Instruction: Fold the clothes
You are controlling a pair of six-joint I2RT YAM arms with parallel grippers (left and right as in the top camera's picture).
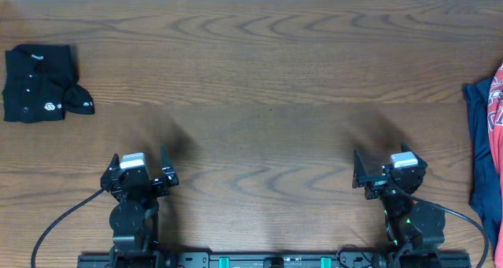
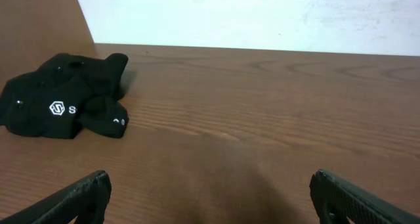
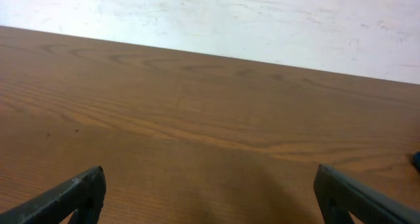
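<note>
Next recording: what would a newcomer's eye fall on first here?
A bundled black buttoned shirt lies at the table's far left edge, while a dark blue garment and a coral-red garment poke in from the right edge. Near the front, the left tool and right tool stand open, holding nothing.

A: Overhead: straight down on the desk (image 1: 259, 79), high up, far edge at top of frame.
B: Both wrist views: low, close over the wood, facing far edge and wall (image 3: 262, 14).
A: Overlap: shirt (image 1: 35, 83), left edge, seen by overhead and left wrist.
</note>
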